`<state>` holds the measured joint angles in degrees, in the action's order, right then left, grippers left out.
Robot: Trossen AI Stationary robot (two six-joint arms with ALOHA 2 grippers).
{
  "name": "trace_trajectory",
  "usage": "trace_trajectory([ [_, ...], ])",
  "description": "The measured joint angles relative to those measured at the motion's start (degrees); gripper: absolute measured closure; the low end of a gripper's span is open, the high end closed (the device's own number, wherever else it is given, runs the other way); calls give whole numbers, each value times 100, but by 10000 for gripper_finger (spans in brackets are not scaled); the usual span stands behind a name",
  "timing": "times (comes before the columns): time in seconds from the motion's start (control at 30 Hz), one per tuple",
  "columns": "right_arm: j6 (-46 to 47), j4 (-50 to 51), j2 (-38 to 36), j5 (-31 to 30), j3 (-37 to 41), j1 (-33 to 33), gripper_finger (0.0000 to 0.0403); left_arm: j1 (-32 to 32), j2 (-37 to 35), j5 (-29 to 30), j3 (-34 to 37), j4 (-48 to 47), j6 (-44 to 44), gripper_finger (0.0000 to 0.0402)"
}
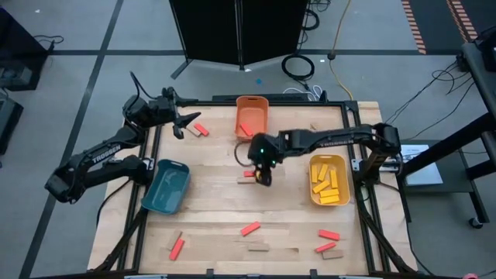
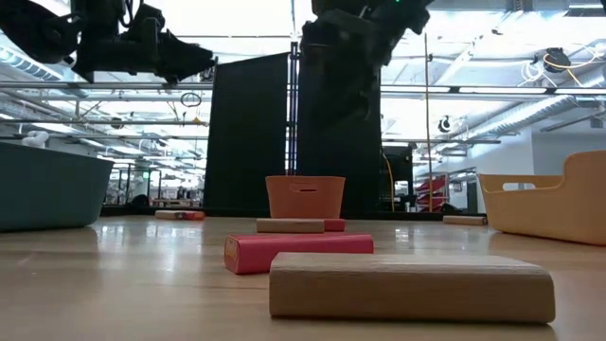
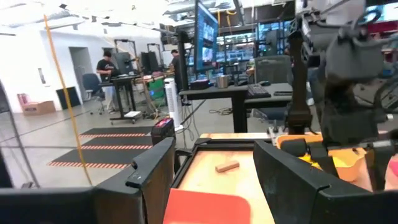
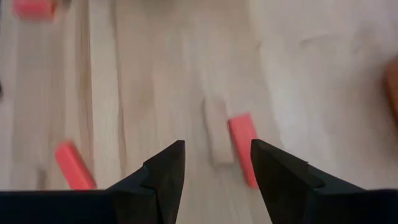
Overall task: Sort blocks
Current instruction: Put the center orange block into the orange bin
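The blocks lie scattered on the wooden table. At mid-table a tan block (image 4: 216, 138) and a red block (image 4: 242, 148) lie side by side (image 1: 248, 176). My right gripper (image 4: 217, 163) hangs open above them, slanting down, nothing between its fingers (image 1: 263, 177). My left gripper (image 1: 186, 124) waits open, high over the far left corner, beside a red block (image 1: 201, 129) on the table, and the orange bin shows low between its fingers. Yellow blocks (image 1: 327, 181) lie in the yellow bin.
The orange bin (image 1: 252, 116) stands at the far middle, the yellow bin (image 1: 346, 186) at the right, the teal bin (image 1: 167, 187) at the left. More red blocks (image 1: 249, 229) and tan blocks (image 1: 258, 249) lie along the near edge. People stand in the room beyond.
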<state>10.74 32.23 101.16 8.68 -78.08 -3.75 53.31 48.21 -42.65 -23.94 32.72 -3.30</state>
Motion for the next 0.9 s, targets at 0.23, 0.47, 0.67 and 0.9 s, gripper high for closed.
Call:
trace_trajectory([
  [0.23, -973, -513, 4, -709, 625, 371, 227, -245, -2, -1, 0, 154, -3, 185],
  [0.47, -1214, -1455, 2, -874, 1321, 354, 227, -321, -2, -2, 0, 207, -3, 185],
  [0.67, -1319, -1833, 2, -878, 1584, 203, 227, -322, -2, -2, 0, 192, -5, 185],
  [0.9, -1495, -2110, 224, -839, 1790, 120, 227, -320, -2, 0, 0, 194, -58, 185],
])
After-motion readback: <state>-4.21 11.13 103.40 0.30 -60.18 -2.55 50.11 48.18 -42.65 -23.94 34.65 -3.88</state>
